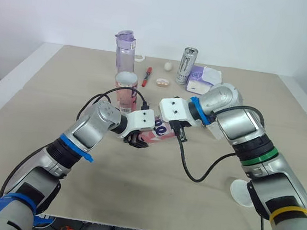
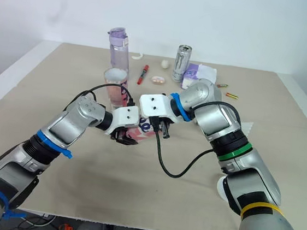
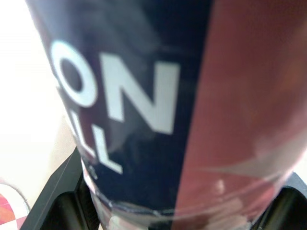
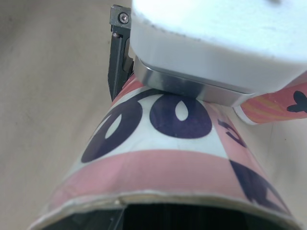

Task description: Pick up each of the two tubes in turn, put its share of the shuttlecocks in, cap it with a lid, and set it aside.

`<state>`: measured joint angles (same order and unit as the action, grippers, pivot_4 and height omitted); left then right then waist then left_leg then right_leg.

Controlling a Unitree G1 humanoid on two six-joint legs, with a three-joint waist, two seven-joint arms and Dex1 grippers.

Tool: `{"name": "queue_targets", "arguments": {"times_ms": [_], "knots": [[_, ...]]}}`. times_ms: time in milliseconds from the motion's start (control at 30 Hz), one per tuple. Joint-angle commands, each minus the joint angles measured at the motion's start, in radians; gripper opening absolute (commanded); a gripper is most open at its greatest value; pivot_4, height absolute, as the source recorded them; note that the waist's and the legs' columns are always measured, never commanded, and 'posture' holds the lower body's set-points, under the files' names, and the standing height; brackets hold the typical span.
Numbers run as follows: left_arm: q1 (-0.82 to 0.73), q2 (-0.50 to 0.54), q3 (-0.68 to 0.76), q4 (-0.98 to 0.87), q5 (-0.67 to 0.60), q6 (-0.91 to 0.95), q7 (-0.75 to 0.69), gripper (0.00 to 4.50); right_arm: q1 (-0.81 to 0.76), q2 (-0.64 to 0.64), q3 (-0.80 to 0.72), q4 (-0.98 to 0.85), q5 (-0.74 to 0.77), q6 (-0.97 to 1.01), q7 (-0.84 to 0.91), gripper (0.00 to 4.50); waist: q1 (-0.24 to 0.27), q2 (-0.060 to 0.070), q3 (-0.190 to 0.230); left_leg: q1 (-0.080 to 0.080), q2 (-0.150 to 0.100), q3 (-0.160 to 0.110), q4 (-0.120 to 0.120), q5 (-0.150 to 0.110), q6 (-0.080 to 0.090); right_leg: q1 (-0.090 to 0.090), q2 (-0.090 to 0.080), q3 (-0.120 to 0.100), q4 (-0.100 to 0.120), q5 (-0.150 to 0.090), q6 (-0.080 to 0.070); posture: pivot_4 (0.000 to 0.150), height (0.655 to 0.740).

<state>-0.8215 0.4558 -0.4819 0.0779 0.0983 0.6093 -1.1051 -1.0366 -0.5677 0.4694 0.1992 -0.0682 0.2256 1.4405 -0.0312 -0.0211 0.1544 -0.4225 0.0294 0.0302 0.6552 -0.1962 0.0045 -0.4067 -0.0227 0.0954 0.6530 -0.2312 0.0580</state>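
Observation:
A pink, white and navy printed tube (image 1: 161, 132) lies tilted just above the table between my two arms. My left gripper (image 1: 136, 140) is shut on it; the left wrist view has the tube (image 3: 144, 105) between the black fingers (image 3: 57, 201). My right gripper (image 1: 175, 129) sits at the tube's other end. The right wrist view looks over the tube's near rim (image 4: 158, 158) toward the left gripper's white housing. A second tube (image 1: 126, 90) stands upright behind, with a white top. A white lid (image 1: 240, 191) lies on the table by my right forearm.
Along the back stand a purple water bottle (image 1: 124, 50), a silver can (image 1: 186, 65) and a tissue pack (image 1: 204, 79). A red pen (image 1: 146, 76) and a small white ball (image 1: 168, 66) lie nearby. Cables loop from both wrists. The table's front edge is close.

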Motion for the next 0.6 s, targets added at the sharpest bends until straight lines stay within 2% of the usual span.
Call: {"name": "queue_targets", "arguments": {"times_ms": [33, 167, 400, 500, 600], "knots": [[0.019, -0.009, -0.002, -0.011, -0.007, -0.009, 0.012, 3.13, 0.009, -0.033, -0.146, -0.088, 0.15, 0.093, 0.031, 0.04, 0.004, 0.0, 0.0, -0.002, 0.0, 0.0, 0.0, 0.0, 0.0, 0.0, 0.0, 0.0, 0.0, 0.0, 0.0, 0.15, 0.74], [0.03, 0.0, 0.009, -0.006, -0.009, -0.02, 0.013, 3.13, 0.035, -0.114, -0.247, -0.117, 0.22, 0.135, 0.031, 0.04, 0.01, 0.0, 0.0, -0.007, -0.001, 0.0, 0.0, 0.001, 0.0, -0.003, -0.003, 0.001, -0.001, 0.0, -0.001, 0.15, 0.74], [0.075, -0.018, 0.063, 0.004, -0.063, -0.078, 0.034, 3.13, 0.195, -0.281, -0.506, -0.179, 0.423, 0.272, 0.014, 0.04, 0.012, 0.0, 0.001, -0.012, -0.003, -0.001, 0.0, -0.001, -0.002, -0.003, -0.004, 0.0, -0.004, -0.005, 0.003, 0.15, 0.74], [0.109, -0.053, 0.105, 0.001, -0.12, -0.139, 0.033, 3.13, 0.29, -0.323, -0.603, -0.214, 0.489, 0.328, -0.028, 0.04, 0.013, 0.0, 0.001, -0.012, -0.003, -0.002, -0.001, -0.001, -0.002, -0.002, -0.004, -0.001, -0.005, -0.005, 0.003, 0.15, 0.74], [0.157, -0.136, 0.166, -0.021, -0.215, -0.174, 0.042, 3.13, 0.426, -0.38, -0.666, -0.275, 0.513, 0.343, -0.047, 0.04, 0.015, 0.0, 0.001, -0.012, -0.003, -0.002, 0.0, -0.001, -0.002, -0.002, -0.005, -0.001, -0.005, -0.005, 0.004, 0.15, 0.74]]}}
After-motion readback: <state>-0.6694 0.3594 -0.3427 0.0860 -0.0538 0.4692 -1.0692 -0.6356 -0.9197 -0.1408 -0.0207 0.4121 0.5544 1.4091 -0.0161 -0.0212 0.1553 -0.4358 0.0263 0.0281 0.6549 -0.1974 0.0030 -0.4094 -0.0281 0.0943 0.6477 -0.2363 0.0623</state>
